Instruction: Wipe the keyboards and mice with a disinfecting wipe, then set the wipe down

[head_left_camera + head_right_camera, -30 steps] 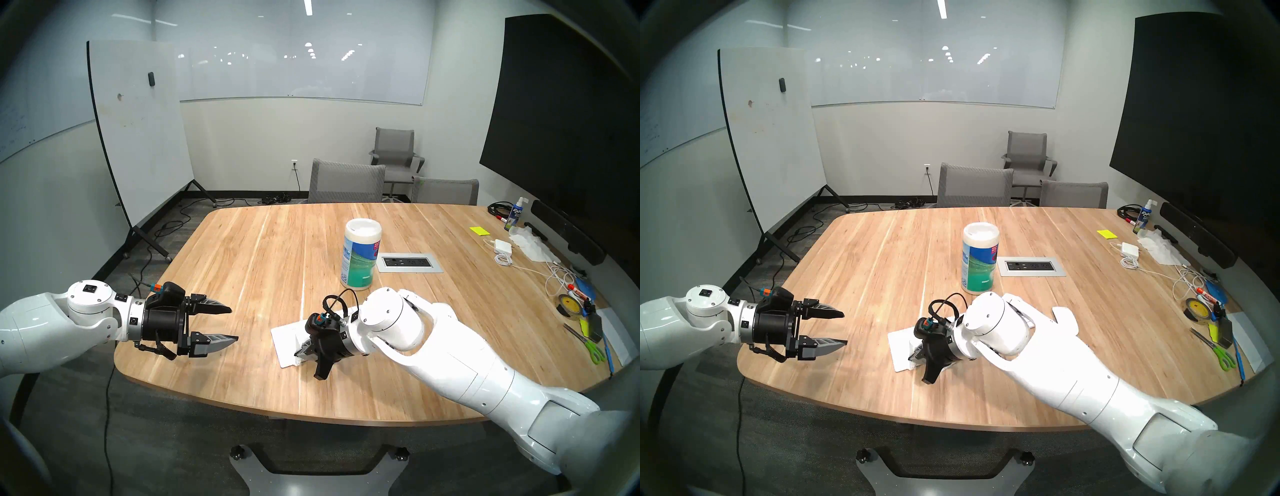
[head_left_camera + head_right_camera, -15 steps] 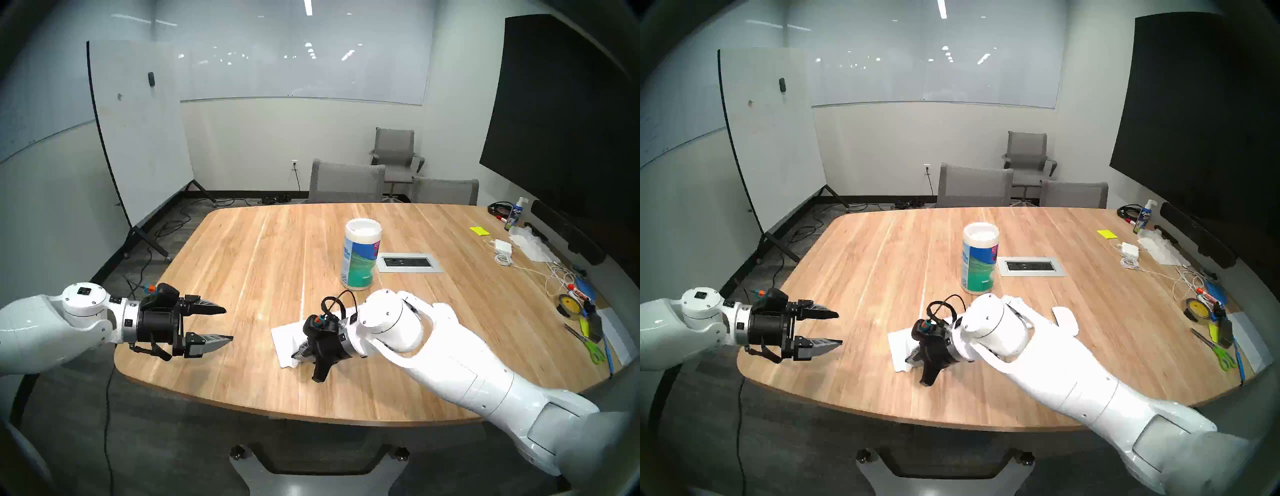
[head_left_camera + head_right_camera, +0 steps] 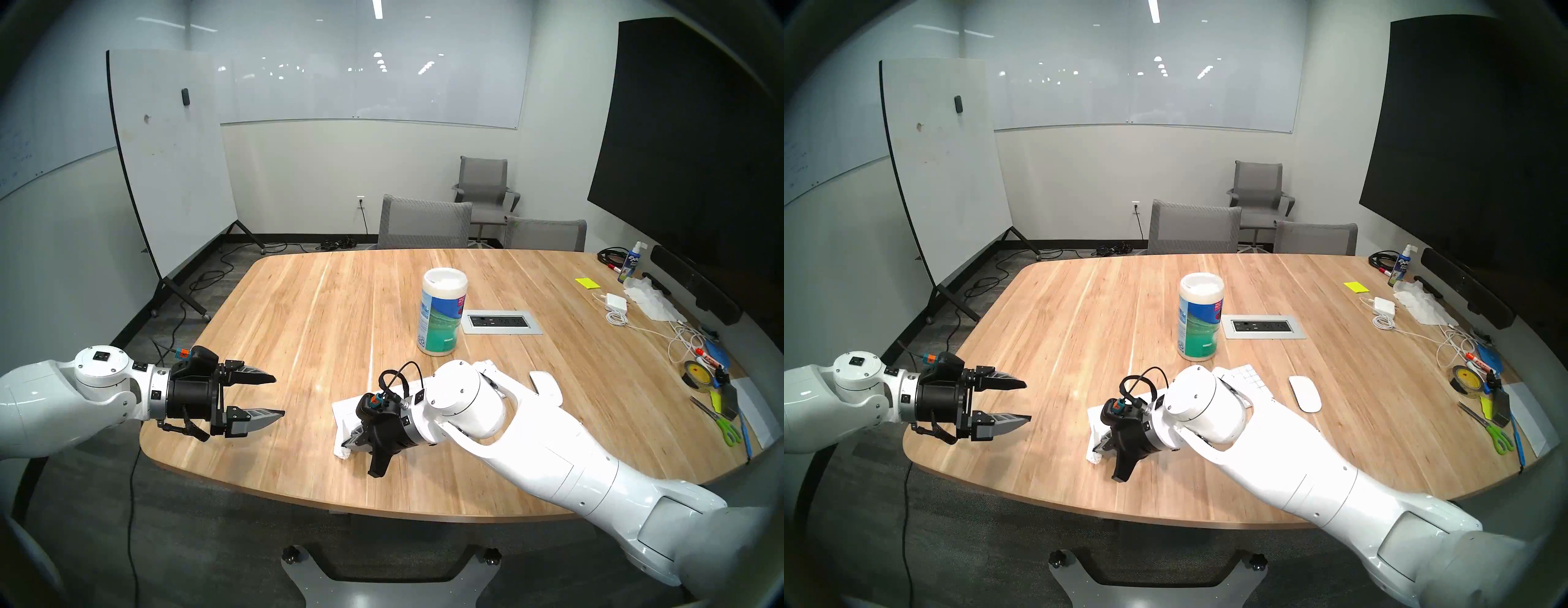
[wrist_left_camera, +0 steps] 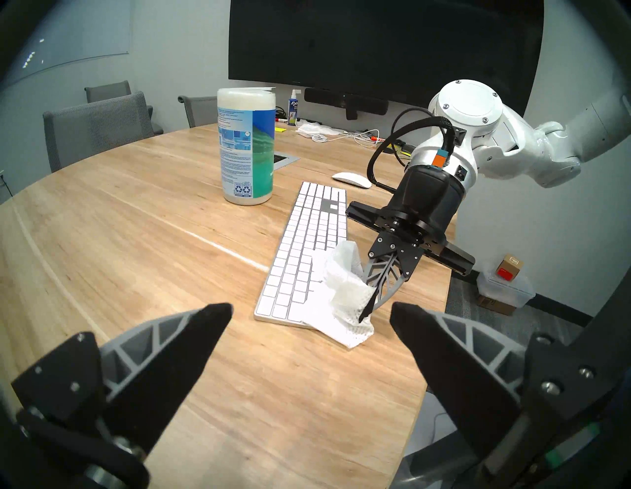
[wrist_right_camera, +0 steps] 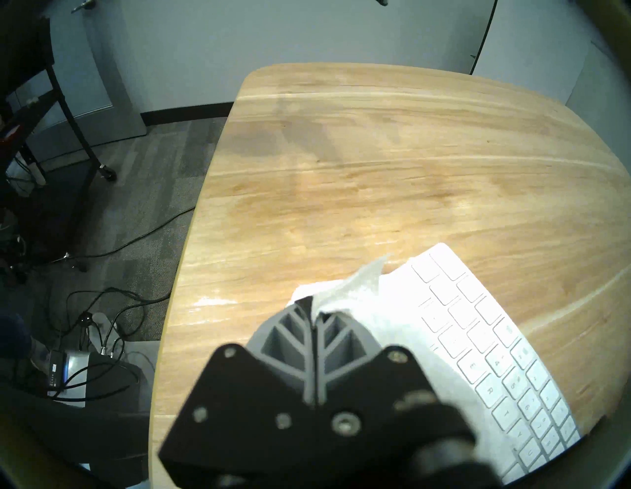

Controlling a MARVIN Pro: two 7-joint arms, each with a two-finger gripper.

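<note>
— Starting at the left: what did the left pincer (image 3: 278,395) do?
— Hovered over the worktop (image 3: 297,322), fingers apart, empty.
— And rightward?
— The right pincer (image 4: 367,312) was clamped on the wipe (image 4: 345,290) at the keyboard's (image 4: 304,246) near-left end; the mouse (image 3: 1305,393) lay just beyond its right end.

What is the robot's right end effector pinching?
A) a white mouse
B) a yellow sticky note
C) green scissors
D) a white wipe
D: the right end effector is shut on the crumpled white wipe, which drapes over the near end of the keyboard; the mouse lies untouched on the table beyond it.
</note>
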